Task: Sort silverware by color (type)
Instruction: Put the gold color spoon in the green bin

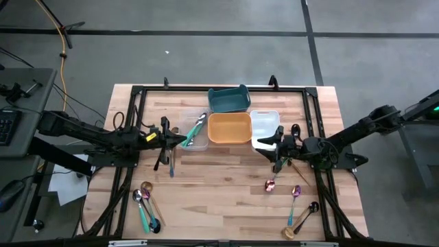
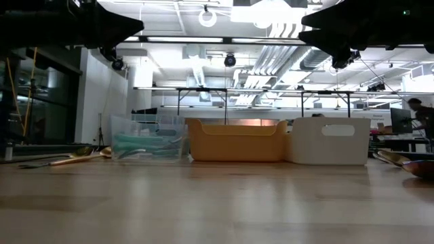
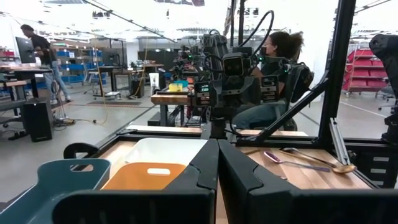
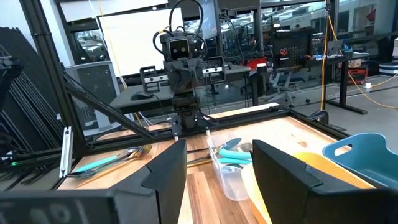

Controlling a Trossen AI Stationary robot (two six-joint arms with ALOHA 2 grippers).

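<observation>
Silverware lies in two loose groups near the table's front edge: a left group of teal-handled, gold and dark pieces, and a right group with two pink-purple spoons and a dark and gold pair. Teal-handled pieces lie in a clear tray, where the right wrist view also shows them. My left gripper hovers shut and empty over the clear tray's left edge. My right gripper hovers open and empty by the white tray.
An orange tray stands between the clear and the white tray, with a teal tray behind it. A black frame runs round the table top. Bare wood lies between the two groups of silverware. A person sits beyond the table.
</observation>
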